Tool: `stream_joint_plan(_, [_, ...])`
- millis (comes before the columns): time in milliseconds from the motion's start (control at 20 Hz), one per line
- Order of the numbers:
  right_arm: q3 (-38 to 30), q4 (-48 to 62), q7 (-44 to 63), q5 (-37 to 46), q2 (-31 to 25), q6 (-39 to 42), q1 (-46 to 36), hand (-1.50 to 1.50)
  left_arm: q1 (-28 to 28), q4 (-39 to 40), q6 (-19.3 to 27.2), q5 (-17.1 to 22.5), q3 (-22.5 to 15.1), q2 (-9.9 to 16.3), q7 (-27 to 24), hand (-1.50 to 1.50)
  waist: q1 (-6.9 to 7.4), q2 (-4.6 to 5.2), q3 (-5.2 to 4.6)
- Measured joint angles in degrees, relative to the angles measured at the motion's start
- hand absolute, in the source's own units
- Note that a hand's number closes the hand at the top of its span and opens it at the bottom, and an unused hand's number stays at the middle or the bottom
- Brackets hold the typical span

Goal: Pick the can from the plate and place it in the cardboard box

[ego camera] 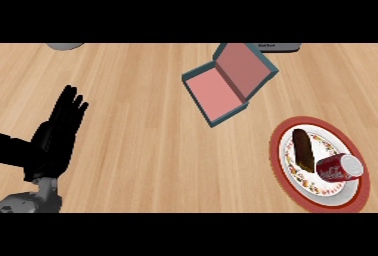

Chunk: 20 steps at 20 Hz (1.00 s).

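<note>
A red can (341, 168) stands upright at the lower right of a round plate (319, 126) with a red rim, at the right of the counter. Beside the can on the plate lies a dark brown bar (303, 149). The box (225, 82), with pink inside and dark teal edges, stands open at the upper middle, its lid raised toward the right. My left hand (57, 135) rests open at the left edge, fingers up, far from the plate. My right hand does not show.
A grey object (66, 46) pokes in at the top left edge and a dark grey one (277, 47) at the top right, behind the box. Bare wooden counter (148, 150) lies between my left hand and the plate.
</note>
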Motion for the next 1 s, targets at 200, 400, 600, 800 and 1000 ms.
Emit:
stream_joint_plan(200, [2.9, -0.1, 4.8, 4.3, 1.7, -0.3, -3.6, -1.5, -1.0, 1.3, 0.1, -1.8, -0.1, -1.7, -0.4, 0.0, 0.13, 0.05, 0.01])
stream_joint_plan(400, [4.6, -0.2, 9.0, 6.8, 4.5, 0.2, -6.8, -1.5, 0.7, 1.1, -1.7, -1.9, 0.9, -2.4, -1.3, 0.0, 0.17, 0.04, 0.03])
stream_joint_plan(600, [5.2, 0.4, 8.5, 9.9, 8.6, 1.8, -7.4, -1.5, -0.2, 0.6, -2.3, -2.7, 2.3, -3.0, 0.4, 0.0, 0.05, 0.02, 0.04])
stream_joint_plan(800, [5.2, 0.2, 9.6, 13.2, 11.7, 2.6, -8.9, -1.5, -0.3, -0.7, -3.4, -3.4, 3.5, -3.2, 2.4, 0.0, 0.04, 0.02, 0.06])
stream_joint_plan(1000, [5.6, 2.1, 8.7, 17.4, 14.5, 2.4, -11.3, -1.5, 0.2, -0.6, -3.9, -4.8, 3.9, -4.7, 1.8, 0.0, 0.08, 0.02, 0.07])
